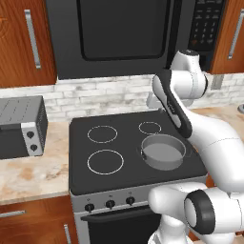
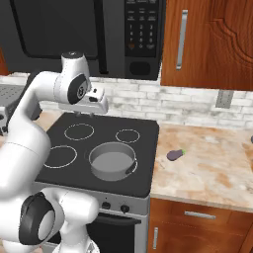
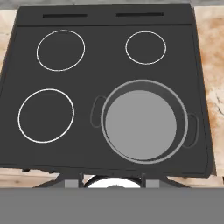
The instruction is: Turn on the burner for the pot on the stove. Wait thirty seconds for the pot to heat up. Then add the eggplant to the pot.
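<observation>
Closest to us in the left base view, our white arm rises from the lower right and bends up over the stove (image 1: 119,157), whose silver front strip carries black knobs (image 1: 110,204). On the front right burner sits the pot (image 1: 163,151), empty and upright. Three white rings (image 1: 105,161) mark the bare burners. A toaster oven (image 1: 21,126) stands on the counter (image 1: 28,176) to the stove's left, and the microwave (image 1: 124,35) hangs above.

From the right base view we see our gripper (image 2: 84,114) hanging high over the back of the stove (image 2: 143,183), well apart from the pot (image 2: 112,161); whether its fingers are open or closed we cannot tell. The eggplant (image 2: 175,154) lies on the counter (image 2: 207,173) just right of the stove, near its edge, clear of the pot. A wall outlet (image 2: 224,99) sits on the brick backsplash, below a wooden cabinet (image 2: 212,44).

Looking down from the hand view, the pot (image 3: 144,127) rests on the lower right burner of the stove (image 3: 96,87), its two side handles pointing left and right. Counter (image 3: 214,78) shows along the right edge.
</observation>
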